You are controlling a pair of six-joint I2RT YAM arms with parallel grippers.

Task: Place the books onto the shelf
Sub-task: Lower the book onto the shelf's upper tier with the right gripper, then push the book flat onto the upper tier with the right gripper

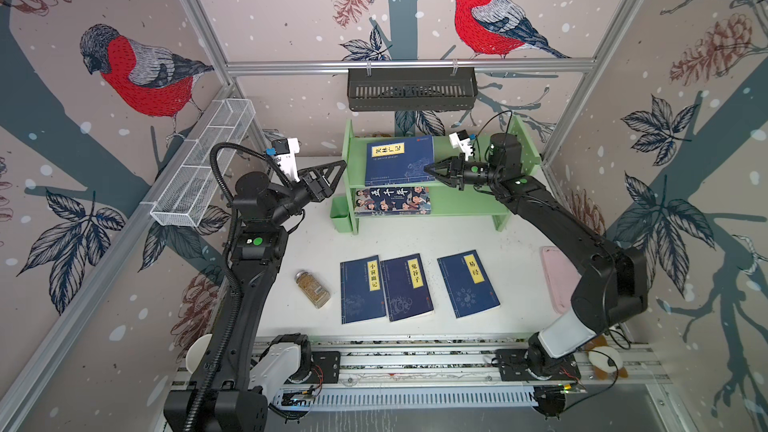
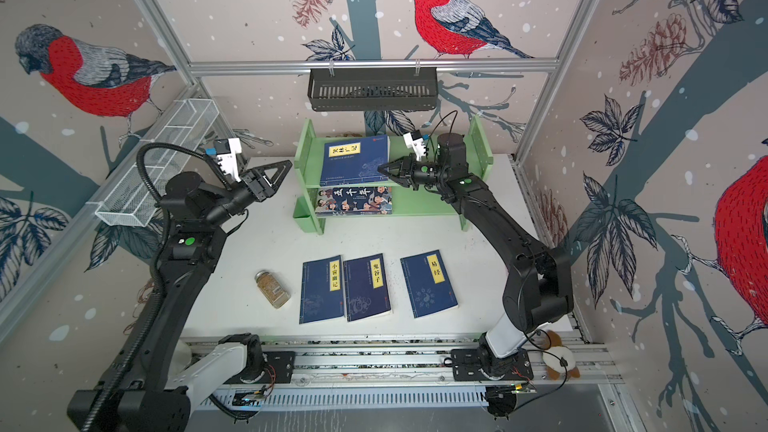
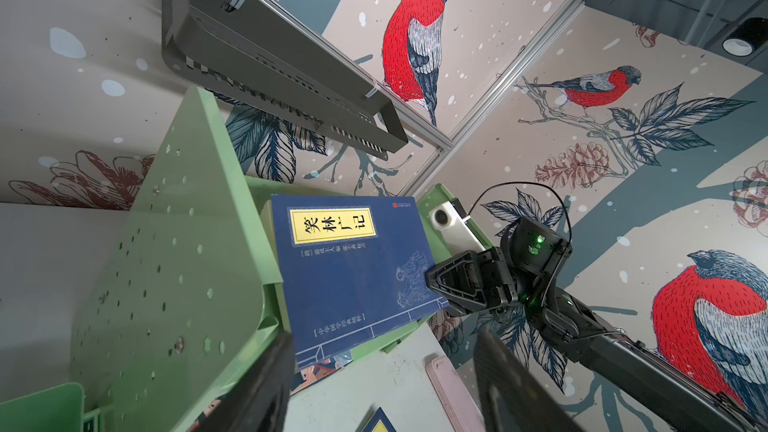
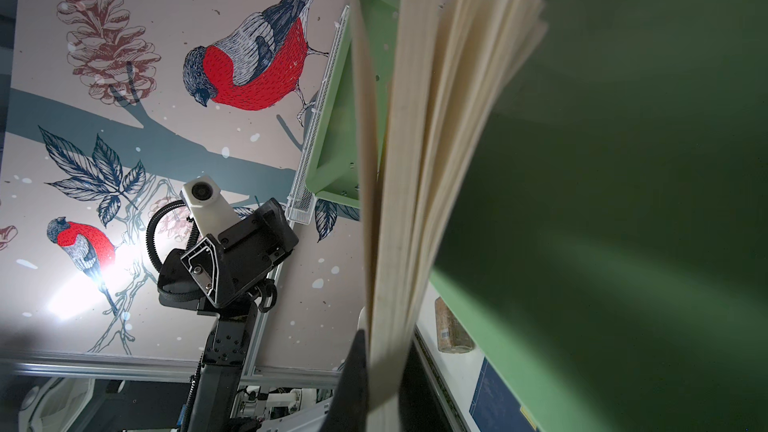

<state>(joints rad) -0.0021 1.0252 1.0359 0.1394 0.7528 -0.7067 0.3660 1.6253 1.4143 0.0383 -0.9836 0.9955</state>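
The light green shelf stands at the back of the table. A navy book with a yellow label lies cover-up over its top tier and overhangs the front edge. My right gripper is shut on that book's right edge, and its pages fan out. The cartoon-cover book lies on the lower tier. Three navy books lie flat on the table. My left gripper is open and empty beside the shelf's left panel.
A spice jar lies left of the three books. A pink tray sits at the right under my right arm. A black slotted basket hangs on the back rail and a white wire basket on the left wall.
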